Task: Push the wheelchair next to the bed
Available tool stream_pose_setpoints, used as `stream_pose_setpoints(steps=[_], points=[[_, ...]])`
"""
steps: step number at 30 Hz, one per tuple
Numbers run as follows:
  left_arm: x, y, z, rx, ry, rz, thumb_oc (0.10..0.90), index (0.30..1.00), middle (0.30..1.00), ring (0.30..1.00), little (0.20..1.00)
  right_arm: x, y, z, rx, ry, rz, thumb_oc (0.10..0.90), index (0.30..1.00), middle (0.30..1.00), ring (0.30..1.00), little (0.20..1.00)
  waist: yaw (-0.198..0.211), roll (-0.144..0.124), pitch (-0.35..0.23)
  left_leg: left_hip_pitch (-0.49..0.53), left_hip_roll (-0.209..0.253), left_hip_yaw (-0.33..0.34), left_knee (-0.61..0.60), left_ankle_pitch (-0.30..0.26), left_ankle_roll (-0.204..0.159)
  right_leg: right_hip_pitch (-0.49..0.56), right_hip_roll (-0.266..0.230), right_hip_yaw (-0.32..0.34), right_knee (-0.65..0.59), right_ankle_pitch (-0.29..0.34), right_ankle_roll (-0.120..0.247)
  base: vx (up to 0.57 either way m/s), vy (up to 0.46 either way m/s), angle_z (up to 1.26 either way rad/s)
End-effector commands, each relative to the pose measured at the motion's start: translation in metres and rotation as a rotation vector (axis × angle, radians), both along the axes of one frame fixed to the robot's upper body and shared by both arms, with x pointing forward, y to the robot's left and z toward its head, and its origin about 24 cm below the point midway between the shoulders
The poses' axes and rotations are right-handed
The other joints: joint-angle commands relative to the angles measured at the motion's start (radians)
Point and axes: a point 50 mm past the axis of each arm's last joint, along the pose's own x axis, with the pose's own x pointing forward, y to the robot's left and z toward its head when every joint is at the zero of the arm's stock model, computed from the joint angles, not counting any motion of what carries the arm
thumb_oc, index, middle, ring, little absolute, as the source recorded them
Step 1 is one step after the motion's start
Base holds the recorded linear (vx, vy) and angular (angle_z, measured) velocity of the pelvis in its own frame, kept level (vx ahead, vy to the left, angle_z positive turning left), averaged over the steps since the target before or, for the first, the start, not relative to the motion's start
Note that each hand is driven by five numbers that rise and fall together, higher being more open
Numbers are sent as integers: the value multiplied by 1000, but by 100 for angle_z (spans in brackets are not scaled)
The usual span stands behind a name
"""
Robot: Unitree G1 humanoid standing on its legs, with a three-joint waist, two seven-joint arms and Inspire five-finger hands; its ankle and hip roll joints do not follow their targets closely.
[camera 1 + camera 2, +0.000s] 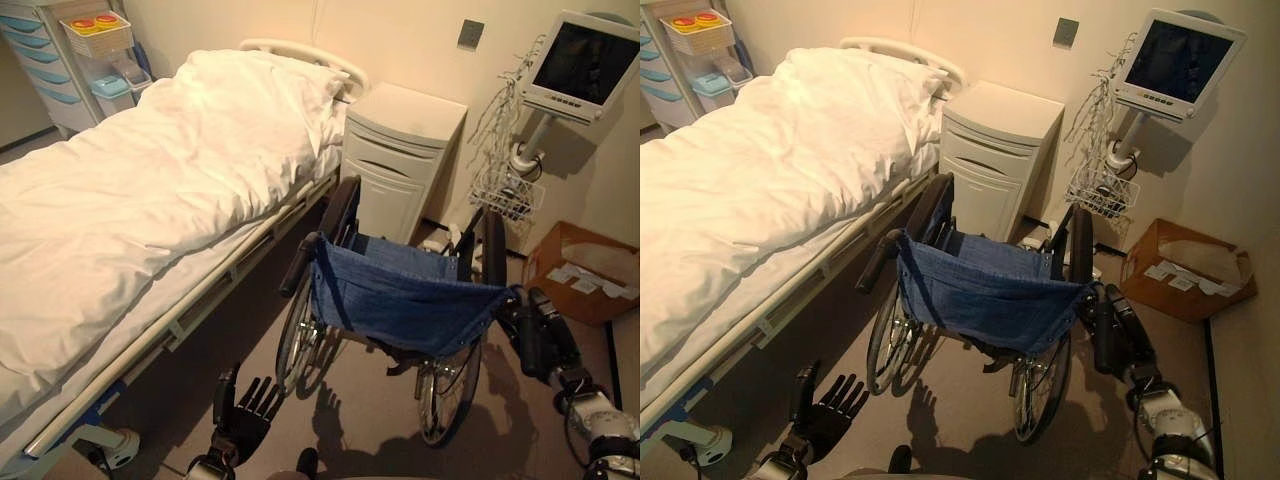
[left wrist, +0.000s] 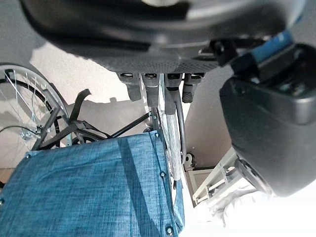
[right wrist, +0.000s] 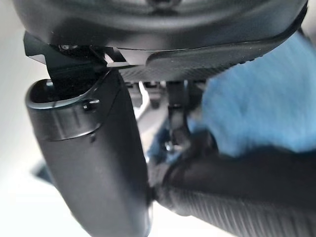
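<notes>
The wheelchair (image 1: 400,300), with a blue cloth back and black armrests, stands beside the bed (image 1: 130,200), its left wheel close to the bed's side rail and its front toward the wall. My right hand (image 1: 540,335) is at the chair's right push handle; in the right wrist view the ribbed black handle (image 3: 237,207) lies under the palm with fingers open. My left hand (image 1: 245,415) hangs low behind the chair's left wheel, fingers spread and holding nothing. It is well below the left push handle (image 1: 297,265). The left wrist view looks down at the blue cloth back (image 2: 98,187).
A white nightstand (image 1: 400,155) stands against the wall just ahead of the chair. A monitor (image 1: 580,65) on a stand with a wire basket (image 1: 505,190) is at the right, with a cardboard box (image 1: 585,270) below it. A drawer cart (image 1: 50,60) sits beyond the bed.
</notes>
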Motion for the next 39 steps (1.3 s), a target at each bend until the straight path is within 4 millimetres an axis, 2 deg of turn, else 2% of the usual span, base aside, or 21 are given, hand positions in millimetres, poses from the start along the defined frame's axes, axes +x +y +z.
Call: stream_pose_setpoints(steps=[1,3,4,6,10,12,14,15,17,18,22,23,25,27,29,31,32,34,36,38,39], points=[[39,-10,17,13,-176,-33,800,900,900,900,900,-19,-6,-11,-848,454,47,800,900,900,900,900,59,26,27,96,-23,1,6,-87,0,-106,-53,48,95,193,67,0,0,0],[40,-12,18,11,-176,-29,800,900,900,900,900,-8,5,-2,-1069,464,95,800,900,900,900,900,55,27,30,95,-23,1,7,-87,2,-110,-55,50,101,193,68,0,0,0],[40,-15,18,6,-173,-24,800,900,900,900,900,0,19,4,-1297,458,187,800,900,900,900,900,53,31,31,94,-24,1,7,-85,4,-113,-55,51,103,193,68,-17,32,-6],[39,-16,19,3,-171,-20,800,900,900,900,900,1,31,5,-1504,460,246,800,900,900,900,900,49,34,30,94,-24,0,8,-87,7,-114,-55,54,106,190,68,-7,16,-3],[36,-16,19,-5,-169,-7,800,900,900,900,900,-4,42,6,-1624,402,135,800,900,900,900,900,43,40,25,91,-21,5,9,-88,9,-114,-53,57,104,179,68,-6,19,12],[36,-17,19,-7,-170,-4,800,900,900,900,900,-10,39,0,-1540,446,87,800,900,900,900,900,41,41,23,90,-21,8,9,-89,10,-114,-51,58,103,176,66,-6,23,11],[36,-16,20,-14,-175,8,800,900,900,900,900,-32,35,-27,-1230,567,-3,800,900,900,900,900,35,44,23,91,-18,13,9,-92,9,-114,-50,61,104,172,67,-2,21,9],[36,-16,20,-15,-175,9,800,900,900,900,900,-36,36,-31,-1195,579,-10,800,900,900,900,900,35,44,24,91,-18,14,9,-92,9,-114,-50,62,104,171,67,9,10,5],[35,-17,19,-16,-169,8,800,900,900,900,900,-57,42,-59,-966,656,-35,800,900,900,900,900,35,46,26,95,-18,12,9,-94,11,-112,-49,64,105,170,67,14,5,5],[35,-17,19,-14,-168,5,800,900,900,900,900,-59,44,-62,-951,657,-27,800,900,900,900,900,35,47,26,95,-18,11,9,-94,11,-112,-49,64,106,171,67,17,-1,10],[33,-20,15,9,-155,-30,800,900,900,900,900,-73,67,-91,-599,717,-9,800,900,900,900,900,39,51,30,100,-20,7,10,-94,13,-108,-47,66,104,170,63,18,4,12],[31,-21,13,22,-143,-44,800,900,900,900,900,-81,79,-104,-355,726,-41,800,900,900,900,900,39,54,30,102,-20,6,10,-94,13,-106,-45,67,105,168,61,24,10,13],[29,-25,9,33,-124,-67,800,900,900,900,900,-87,94,-114,-175,694,-24,800,900,900,900,900,40,58,30,103,-21,3,10,-94,14,-103,-45,66,104,167,59,17,7,6],[25,-30,5,35,-101,-88,800,900,900,900,900,-88,108,-119,-67,637,3,800,900,900,900,900,39,64,29,103,-21,2,11,-93,14,-104,-44,67,105,165,58,0,0,0],[23,-33,3,35,-84,-98,800,900,900,900,900,-87,113,-120,-106,620,30,800,900,900,900,900,36,66,26,102,-21,4,11,-94,14,-107,-43,67,106,164,58,6,9,-3],[21,-37,1,33,-68,-97,800,900,900,900,900,-80,114,-114,-268,598,85,800,900,900,900,900,32,69,25,101,-22,6,11,-93,15,-109,-43,69,107,165,59,5,9,-4],[21,-40,1,34,-59,-97,800,900,900,900,900,-68,116,-104,-408,520,135,800,900,900,900,900,27,70,28,100,-23,7,12,-92,15,-112,-44,70,110,169,60,-21,15,7],[20,-43,2,36,-61,-93,800,900,900,900,900,-45,125,-82,-519,406,134,800,900,900,900,900,17,70,35,97,-24,7,14,-91,17,-119,-45,77,115,173,61,-34,19,4],[15,-47,2,48,-65,-88,800,900,900,900,900,-24,139,-43,-629,191,130,800,900,900,900,900,-2,70,42,93,-24,12,13,-89,21,-128,-44,85,120,177,61,-37,23,-9],[10,-48,2,51,-69,-77,800,900,900,900,900,-18,146,-19,-665,45,141,800,900,900,900,900,-13,70,43,91,-25,17,13,-89,26,-132,-42,91,120,176,61,-25,16,-13],[7,-47,2,52,-69,-64,800,900,900,900,900,-15,150,3,-711,-100,144,800,900,900,900,900,-22,69,43,90,-25,21,13,-90,29,-136,-40,96,120,174,61,-14,9,-16]])
